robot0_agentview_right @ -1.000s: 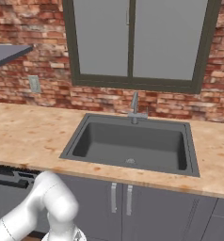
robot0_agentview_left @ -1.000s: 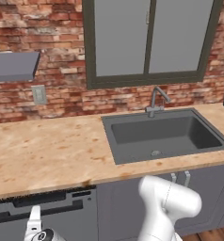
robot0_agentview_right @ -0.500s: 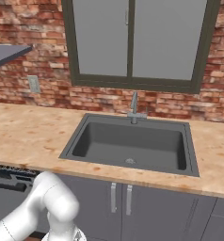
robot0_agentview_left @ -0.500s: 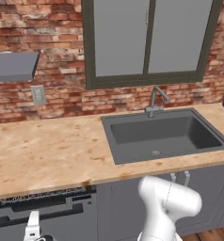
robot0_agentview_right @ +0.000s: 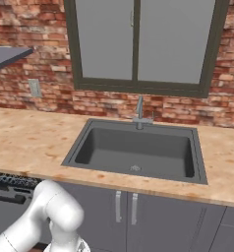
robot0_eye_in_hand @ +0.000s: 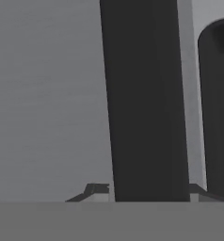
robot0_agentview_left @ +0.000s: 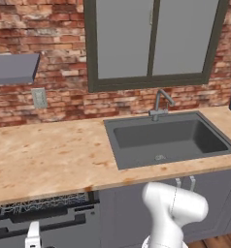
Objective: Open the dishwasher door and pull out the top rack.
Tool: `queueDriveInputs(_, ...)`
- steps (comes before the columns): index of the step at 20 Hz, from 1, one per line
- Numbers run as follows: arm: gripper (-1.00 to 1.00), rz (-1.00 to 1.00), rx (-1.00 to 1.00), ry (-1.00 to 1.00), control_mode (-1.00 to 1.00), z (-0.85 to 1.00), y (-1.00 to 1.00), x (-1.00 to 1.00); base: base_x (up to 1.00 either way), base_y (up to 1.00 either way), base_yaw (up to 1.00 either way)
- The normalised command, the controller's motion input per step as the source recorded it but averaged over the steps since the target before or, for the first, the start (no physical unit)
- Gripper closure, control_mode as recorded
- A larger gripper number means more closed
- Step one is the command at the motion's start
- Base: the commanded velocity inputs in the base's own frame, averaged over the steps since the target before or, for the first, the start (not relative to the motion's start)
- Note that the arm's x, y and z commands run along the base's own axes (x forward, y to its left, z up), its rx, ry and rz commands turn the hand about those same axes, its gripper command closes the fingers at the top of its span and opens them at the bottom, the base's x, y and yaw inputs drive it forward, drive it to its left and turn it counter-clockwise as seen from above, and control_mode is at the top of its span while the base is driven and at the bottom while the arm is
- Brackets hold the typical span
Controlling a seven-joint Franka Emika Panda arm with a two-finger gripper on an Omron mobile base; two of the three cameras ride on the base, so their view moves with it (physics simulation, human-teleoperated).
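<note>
The dishwasher door (robot0_agentview_left: pixel 64 236) is a dark grey panel under the counter at the lower left, tipped out a little at its top. White wire tines of the top rack (robot0_agentview_left: pixel 44 202) show in the gap behind it. My gripper (robot0_agentview_left: pixel 33 232) hangs in front of the door, shut on its long black bar handle (robot0_agentview_left: pixel 59 223). In the hand view the handle (robot0_eye_in_hand: pixel 142 94) runs upright between my fingertips (robot0_eye_in_hand: pixel 96 190), with the grey door face (robot0_eye_in_hand: pixel 48 94) behind it. From the right base view the door (robot0_agentview_right: pixel 6 211) and rack (robot0_agentview_right: pixel 11 180) sit at the left edge.
A wooden counter (robot0_agentview_left: pixel 44 155) runs above the dishwasher, holding a dark sink (robot0_agentview_left: pixel 166 140) with a faucet (robot0_agentview_left: pixel 158 104). Grey cabinet doors (robot0_agentview_right: pixel 153 216) with small silver handles stand under the sink. My white arm (robot0_agentview_left: pixel 173 213) rises in front of those cabinets.
The door's top has tipped further out, so the gap under the counter has widened and more of the rack shows. My gripper has moved down and outward with the handle.
</note>
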Motion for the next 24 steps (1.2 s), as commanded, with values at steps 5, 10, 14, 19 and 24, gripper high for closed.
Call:
queueDriveInputs(5,1.0,0.01,-0.05,0.0,-1.0,-0.62,0.3,-0.62,0.0,0.0,0.0)
queueDriveInputs(10,1.0,0.01,-0.04,0.0,-1.0,-0.62,0.29,-0.62,0.0,0.0,0.0)
queueDriveInputs(14,1.0,0.01,-0.04,0.0,-1.0,-0.62,0.3,-0.62,0.0,0.0,0.0)
queueDriveInputs(19,1.0,0.01,-0.04,0.0,-1.0,-0.62,0.29,-0.62,0.0,0.0,0.0)
queueDriveInputs(24,1.0,0.01,-0.04,0.02,-1.0,-0.59,0.29,-0.62,0.0,0.0,0.0)
